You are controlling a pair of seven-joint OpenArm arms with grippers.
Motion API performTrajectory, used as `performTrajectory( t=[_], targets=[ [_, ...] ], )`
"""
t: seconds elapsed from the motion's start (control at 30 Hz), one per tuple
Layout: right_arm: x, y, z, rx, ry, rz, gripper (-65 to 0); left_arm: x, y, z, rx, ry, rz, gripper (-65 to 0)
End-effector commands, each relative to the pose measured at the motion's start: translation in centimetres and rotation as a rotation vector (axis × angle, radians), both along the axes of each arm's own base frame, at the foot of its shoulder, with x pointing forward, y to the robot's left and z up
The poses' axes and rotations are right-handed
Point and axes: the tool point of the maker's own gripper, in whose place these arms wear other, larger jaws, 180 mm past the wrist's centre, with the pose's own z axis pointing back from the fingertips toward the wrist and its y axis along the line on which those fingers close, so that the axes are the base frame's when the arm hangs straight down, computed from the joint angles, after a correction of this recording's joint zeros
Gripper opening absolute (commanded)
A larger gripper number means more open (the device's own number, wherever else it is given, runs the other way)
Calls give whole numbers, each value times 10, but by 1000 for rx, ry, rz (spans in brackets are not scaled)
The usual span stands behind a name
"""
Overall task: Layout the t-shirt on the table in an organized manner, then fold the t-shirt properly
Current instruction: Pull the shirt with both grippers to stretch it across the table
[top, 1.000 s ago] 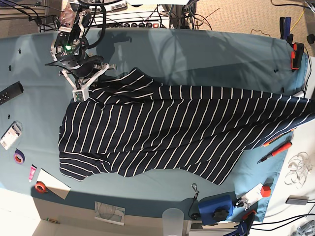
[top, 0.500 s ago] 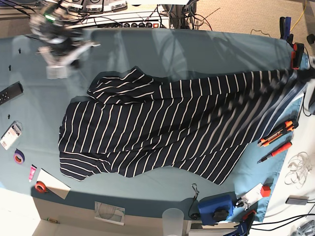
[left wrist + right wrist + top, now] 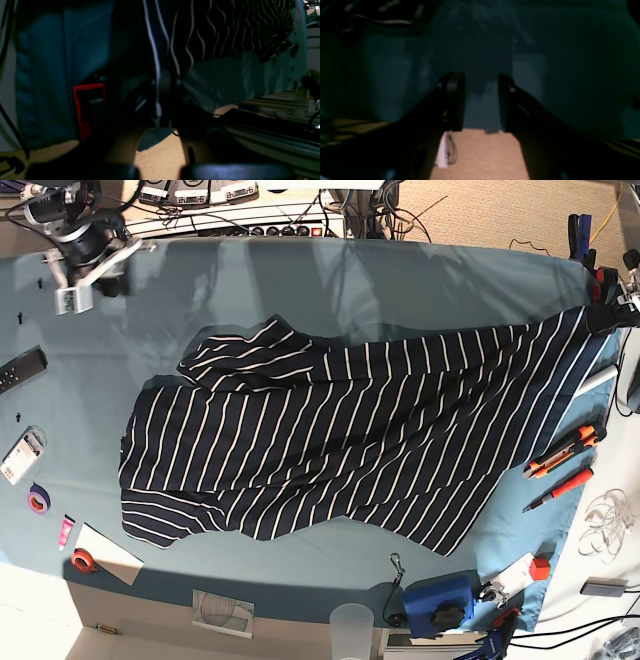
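Dark striped fabric stayed pinched in the closed left gripper (image 3: pixel 163 100), dragged to the table's (image 3: pixel 300 280) far right edge. Right gripper (image 3: pixel 480 100) had let go, jaws apart, empty, retreated. T-shirt (image 3: pixel 350 450) looked stretched but probably still rumpled; layout unfinished.

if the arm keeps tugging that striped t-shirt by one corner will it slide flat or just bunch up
Probably floppy: the t-shirt lies rumpled, with a folded flap at its upper left. It likely stretches toward the pull, since the corner pinched by the left end effector is drawn taut. It may drag on the cloth-covered table, bunching.
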Motion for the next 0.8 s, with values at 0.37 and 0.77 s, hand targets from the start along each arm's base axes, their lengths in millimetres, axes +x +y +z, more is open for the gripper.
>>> performTrajectory(
  t=[0.37, 0.77],
  targets=[
    [39, 71, -86, 480, 5, 3, -418, 9, 8, 15, 19, -45, -2, -650],
    [102, 107, -62, 597, -135, 14, -418, 9, 8, 15, 19, -45, -2, -650]
  ],
)
